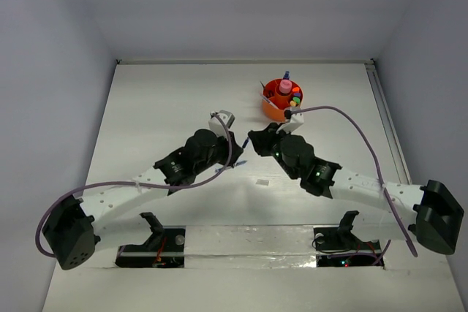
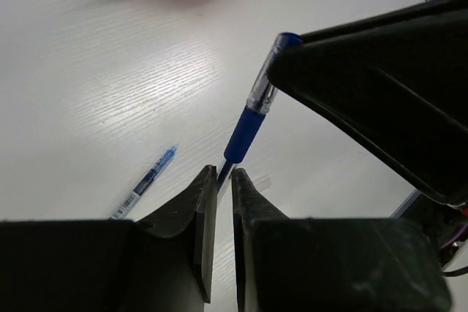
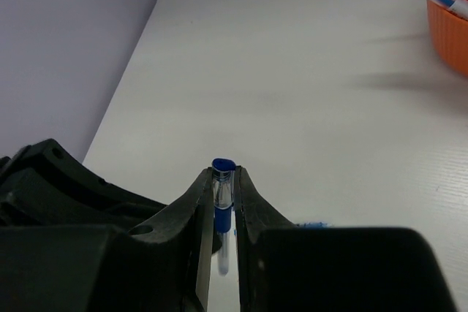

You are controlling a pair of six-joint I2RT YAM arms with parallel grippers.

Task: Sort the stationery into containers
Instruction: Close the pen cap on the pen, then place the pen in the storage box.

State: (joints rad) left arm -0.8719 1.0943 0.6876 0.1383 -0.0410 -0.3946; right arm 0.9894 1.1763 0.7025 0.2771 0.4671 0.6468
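One blue pen [image 2: 245, 126] is being clamped by left gripper [image 2: 225, 180] and right gripper [image 3: 224, 180], mid-table. Most stationery [image 1: 285, 90] is being held in the orange tub [image 1: 272, 112] at 1 o'clock; a second pen [image 2: 150, 177] is being left out.

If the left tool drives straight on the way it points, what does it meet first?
Probably the right tool, shut on the far end of the blue pen that the left tool holds; depth is unclear.

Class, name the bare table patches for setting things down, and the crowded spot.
Bare: table from the left wall to the orange tub, and right of the tub. Crowded: centre, where left gripper and right gripper clamp the blue pen.
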